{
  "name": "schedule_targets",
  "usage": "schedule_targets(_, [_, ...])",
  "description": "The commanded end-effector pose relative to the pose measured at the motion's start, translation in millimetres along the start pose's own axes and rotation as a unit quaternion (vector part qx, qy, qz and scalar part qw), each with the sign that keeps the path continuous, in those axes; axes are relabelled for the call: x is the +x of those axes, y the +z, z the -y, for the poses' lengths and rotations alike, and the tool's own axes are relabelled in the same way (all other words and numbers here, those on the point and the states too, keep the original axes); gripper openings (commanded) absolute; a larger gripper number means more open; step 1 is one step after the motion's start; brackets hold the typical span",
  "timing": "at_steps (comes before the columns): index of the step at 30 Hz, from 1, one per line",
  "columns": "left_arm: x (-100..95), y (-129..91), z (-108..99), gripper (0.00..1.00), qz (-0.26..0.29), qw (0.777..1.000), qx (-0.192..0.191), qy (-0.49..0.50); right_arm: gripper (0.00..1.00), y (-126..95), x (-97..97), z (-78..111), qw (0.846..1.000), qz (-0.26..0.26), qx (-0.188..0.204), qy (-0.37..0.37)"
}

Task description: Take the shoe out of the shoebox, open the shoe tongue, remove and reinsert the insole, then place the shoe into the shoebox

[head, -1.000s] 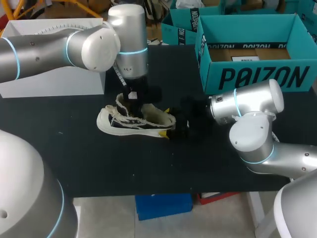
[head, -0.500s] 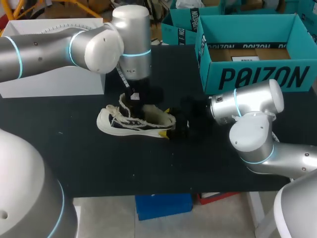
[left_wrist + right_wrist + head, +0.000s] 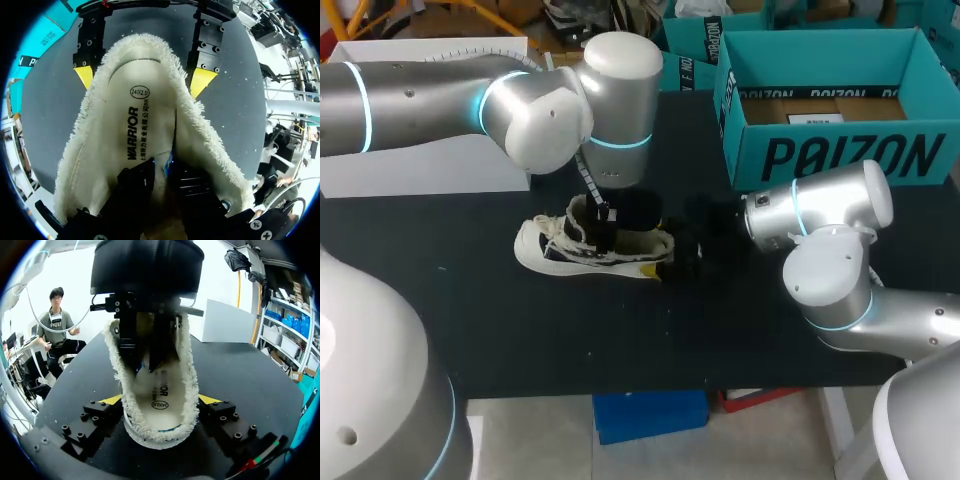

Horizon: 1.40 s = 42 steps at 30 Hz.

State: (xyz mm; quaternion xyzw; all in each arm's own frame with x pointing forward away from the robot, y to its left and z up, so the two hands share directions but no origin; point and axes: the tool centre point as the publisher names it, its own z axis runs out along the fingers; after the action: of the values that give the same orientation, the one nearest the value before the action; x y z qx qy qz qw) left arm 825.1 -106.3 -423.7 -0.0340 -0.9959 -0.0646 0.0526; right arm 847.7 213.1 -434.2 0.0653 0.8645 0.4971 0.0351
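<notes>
A white low shoe [image 3: 570, 248] with a fleecy cream lining lies on its sole on the black table, toe to the left. My right gripper [image 3: 653, 247] is shut on its heel, one yellow tip [image 3: 112, 400] on each side. My left gripper [image 3: 608, 222] comes down from above into the shoe's opening. Its dark fingers [image 3: 135, 185] stand a little apart over the printed insole [image 3: 132, 130], and their tips show against it. The teal shoebox [image 3: 840, 155] stands open at the back right.
A white box [image 3: 420, 165] stands at the table's back left and a second teal box [image 3: 685, 60] behind the shoebox. Bare black table [image 3: 570, 330] lies in front of the shoe up to the front edge.
My left gripper has turned a little at the shoe's opening, and its fingers have parted. The tongue has dropped back. My right arm and the shoe have stayed put.
</notes>
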Motion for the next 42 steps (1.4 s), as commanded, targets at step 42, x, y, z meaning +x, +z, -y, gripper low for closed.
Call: schedule_targets(42, [-32.0,80,-29,0.13,0.267,0.963,-0.024,-0.038,0.0,2,-1.2,1.7,1.0,0.002,0.0,0.001])
